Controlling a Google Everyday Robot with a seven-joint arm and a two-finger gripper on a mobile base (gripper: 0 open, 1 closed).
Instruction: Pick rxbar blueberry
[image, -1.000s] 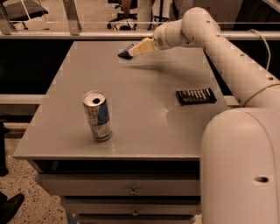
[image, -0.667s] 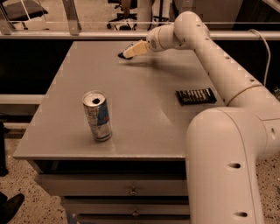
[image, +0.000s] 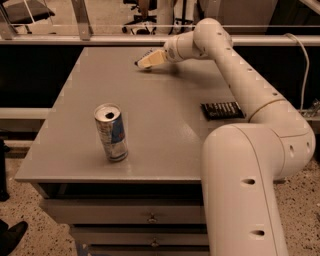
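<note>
My gripper (image: 145, 60) is at the far middle of the grey table (image: 165, 145), low over the surface, with the arm reaching in from the right. A small dark object (image: 138, 62) shows just at its tip. It looks like part of the rxbar blueberry, and the gripper hides most of it. I cannot tell whether the gripper touches it or holds it.
A black wrapped bar with white stripes (image: 222, 110) lies at the right side of the table, beside my arm. An opened drink can (image: 111, 132) stands upright near the front left. A railing and chairs are beyond the far edge. Drawers are below the table front.
The arm's elbow and base have swung left and fill more of the view. The gripper has stayed at nearly the same spot at the far middle of the table.
</note>
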